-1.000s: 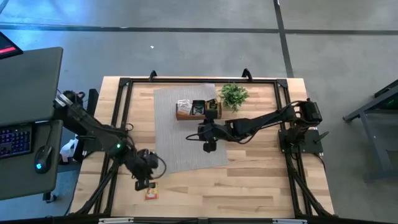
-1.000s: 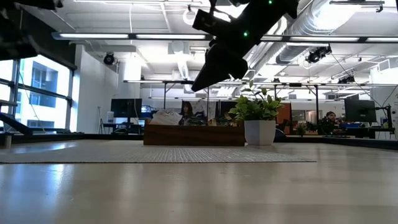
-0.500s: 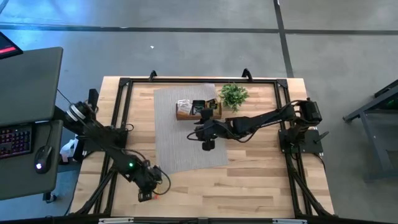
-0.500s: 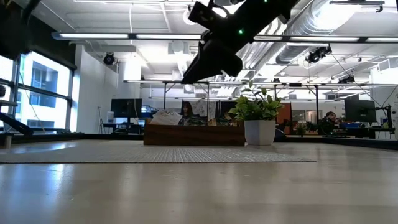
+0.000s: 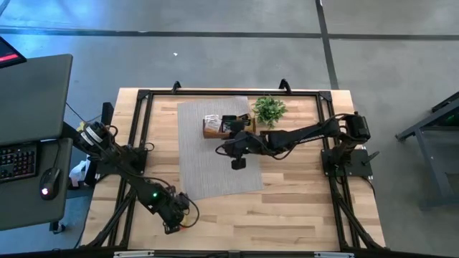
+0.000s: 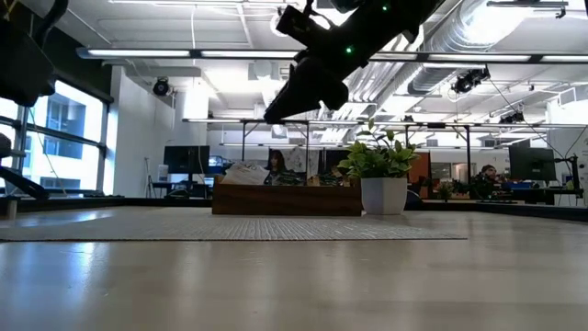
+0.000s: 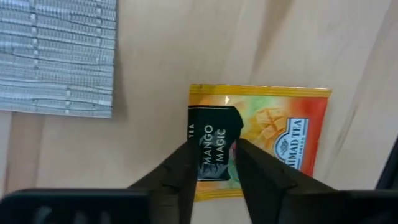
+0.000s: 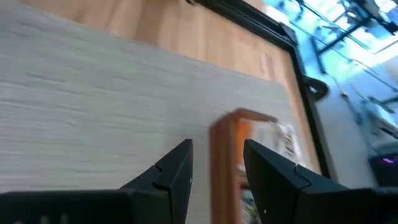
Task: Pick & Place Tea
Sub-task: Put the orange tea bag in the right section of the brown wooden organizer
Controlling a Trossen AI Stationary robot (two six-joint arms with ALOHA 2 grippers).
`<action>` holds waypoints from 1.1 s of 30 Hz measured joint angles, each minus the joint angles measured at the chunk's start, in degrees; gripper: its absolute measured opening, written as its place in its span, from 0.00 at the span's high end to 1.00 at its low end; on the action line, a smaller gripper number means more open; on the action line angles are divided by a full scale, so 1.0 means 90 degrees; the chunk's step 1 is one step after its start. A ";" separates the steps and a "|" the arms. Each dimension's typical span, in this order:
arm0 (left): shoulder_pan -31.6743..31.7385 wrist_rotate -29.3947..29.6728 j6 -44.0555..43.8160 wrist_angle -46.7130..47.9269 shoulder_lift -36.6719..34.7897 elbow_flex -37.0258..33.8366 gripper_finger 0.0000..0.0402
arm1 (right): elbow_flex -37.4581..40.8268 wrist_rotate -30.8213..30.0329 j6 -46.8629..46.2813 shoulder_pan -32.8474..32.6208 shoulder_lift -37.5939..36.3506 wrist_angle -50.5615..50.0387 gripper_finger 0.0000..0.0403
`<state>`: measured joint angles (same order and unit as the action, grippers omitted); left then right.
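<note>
Sachet of orange mango tea lies on bare wood at lower left of the high view, mostly hidden under the left gripper, fingers spread astride it. Centre: right gripper, spread and empty, over the grey mat beside the wooden tray; plant right.

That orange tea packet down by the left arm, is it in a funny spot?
Yes. The orange tea sachet lies alone on the bare wooden table, off the grey mat and far from the wooden tray holding other sachets. The left tool hangs just over it, fingers open.
</note>
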<state>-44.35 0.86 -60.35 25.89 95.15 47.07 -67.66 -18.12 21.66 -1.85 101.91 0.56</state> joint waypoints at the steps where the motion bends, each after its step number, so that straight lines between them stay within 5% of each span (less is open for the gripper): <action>1: 0.0002 0.0001 0.0019 0.0017 0.0001 -0.0004 0.75 | 0.0000 0.0134 -0.0039 0.0000 0.0000 0.0038 0.65; 6: 0.0011 0.0172 0.0263 0.0047 0.0013 -0.0017 0.97 | 0.0000 0.0729 -0.0065 -0.0002 0.0000 0.0115 0.65; 17: 0.0011 0.0779 0.0879 0.0111 0.0041 0.0192 0.99 | 0.0000 0.1814 -0.0401 -0.0007 0.0002 0.0666 0.65; 25: 0.0459 0.1260 0.1846 0.0446 0.0063 0.0542 0.83 | 0.0000 0.1945 -0.0402 -0.0007 0.0002 0.0860 0.65; 33: 0.0862 0.0538 0.2244 0.0465 0.0044 0.0557 0.57 | 0.0000 0.1944 -0.0404 -0.0007 0.0002 0.0789 0.65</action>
<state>-36.59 5.70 -40.15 30.08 95.55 52.08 -67.66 -0.62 18.03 -1.91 101.93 7.66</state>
